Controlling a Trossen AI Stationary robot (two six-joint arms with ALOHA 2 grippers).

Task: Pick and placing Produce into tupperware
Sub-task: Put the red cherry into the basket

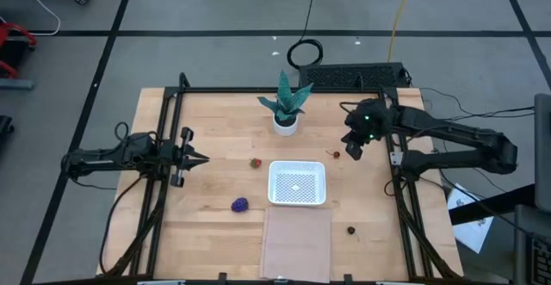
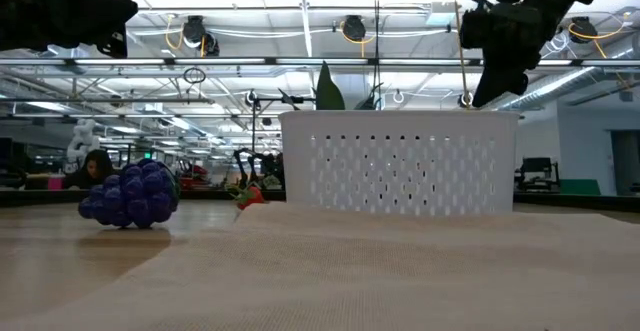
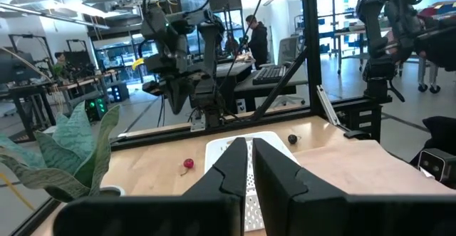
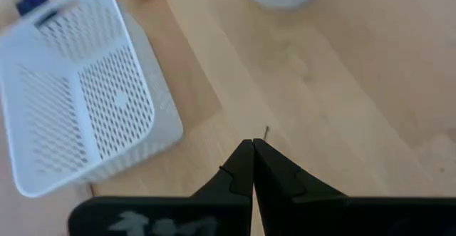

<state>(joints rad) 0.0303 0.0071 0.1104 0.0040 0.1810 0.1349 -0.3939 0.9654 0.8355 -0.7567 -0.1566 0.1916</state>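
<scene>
Basket [image 1: 298, 184] sitting empty mid-table, right gripper [image 1: 354, 151] hovering beside it with fingers pressed together, small red fruit [image 1: 333, 154] lying between them, grapes [image 1: 239, 204] and strawberry [image 1: 255, 162] lying on basket's other side, left gripper [image 1: 200, 158] waiting beyond them, fingers pressed together.

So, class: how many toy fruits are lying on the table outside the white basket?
4: purple grapes near the basket's front-left corner, strawberry behind its left, small red fruit behind its right, dark one right of the tan sheet. None seem hidden.
</scene>
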